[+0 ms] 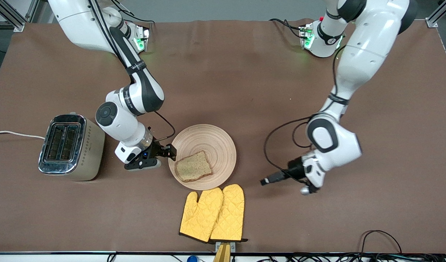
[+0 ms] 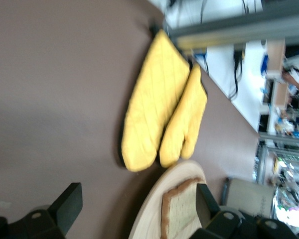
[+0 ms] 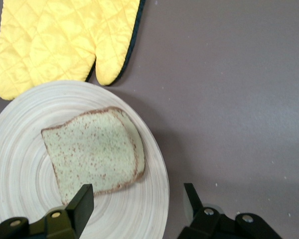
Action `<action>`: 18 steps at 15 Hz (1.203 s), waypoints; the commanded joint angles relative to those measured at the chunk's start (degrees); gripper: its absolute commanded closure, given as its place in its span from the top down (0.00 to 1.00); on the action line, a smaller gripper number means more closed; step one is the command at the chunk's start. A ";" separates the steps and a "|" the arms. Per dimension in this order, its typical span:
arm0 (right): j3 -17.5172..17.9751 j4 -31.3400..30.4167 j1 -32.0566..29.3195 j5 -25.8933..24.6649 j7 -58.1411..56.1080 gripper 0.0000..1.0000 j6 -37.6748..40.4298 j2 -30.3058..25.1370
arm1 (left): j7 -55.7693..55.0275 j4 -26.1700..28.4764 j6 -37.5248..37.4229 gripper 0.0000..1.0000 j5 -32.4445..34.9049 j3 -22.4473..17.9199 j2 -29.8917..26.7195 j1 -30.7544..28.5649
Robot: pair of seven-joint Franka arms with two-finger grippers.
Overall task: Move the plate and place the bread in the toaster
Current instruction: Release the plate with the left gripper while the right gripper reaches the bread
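Note:
The pale wooden plate [image 1: 208,136] lies mid-table with the slice of brown bread [image 1: 193,166] on the part of it nearer the front camera. The cream toaster [image 1: 68,145] stands toward the right arm's end, slots up and empty. My right gripper [image 1: 170,153] is open at the plate's rim on the toaster side. In the right wrist view the gripper [image 3: 138,199] straddles the rim of the plate [image 3: 20,149], one finger beside the bread [image 3: 89,154]. My left gripper [image 1: 266,180] is open and empty, low over the table beside the plate, apart from it.
A pair of yellow oven mitts [image 1: 213,214] lies just nearer the front camera than the plate, touching its rim. The toaster's white cord [image 1: 15,134] runs off the table's end. In the left wrist view the mitts [image 2: 159,109], plate [image 2: 149,219], bread [image 2: 177,211] and toaster [image 2: 246,199] show.

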State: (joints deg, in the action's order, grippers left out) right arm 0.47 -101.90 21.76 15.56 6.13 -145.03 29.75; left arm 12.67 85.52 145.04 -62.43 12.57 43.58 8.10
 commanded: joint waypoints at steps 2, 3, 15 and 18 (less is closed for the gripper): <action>-0.29 5.74 2.06 0.35 -0.94 0.61 -3.40 6.63 | -17.99 -0.88 -3.16 1.00 22.20 0.17 -5.69 -5.97; -0.30 6.36 2.06 -0.17 -3.29 0.61 -4.72 7.59 | -21.94 -2.62 -6.66 1.00 29.66 0.17 -7.09 -7.21; -0.30 6.19 1.79 -0.53 -16.85 0.46 -9.65 9.80 | -35.78 -3.34 -42.87 1.00 59.51 0.17 -27.31 -11.96; -0.30 6.19 1.79 -0.27 -18.52 0.46 -10.09 10.33 | -34.73 -3.52 -49.58 1.00 66.81 0.61 -31.79 -12.92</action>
State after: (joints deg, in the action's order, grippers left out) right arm -0.03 -95.99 23.67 15.37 -11.11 -154.38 39.51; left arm -22.64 80.82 97.95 0.62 12.67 15.23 -3.64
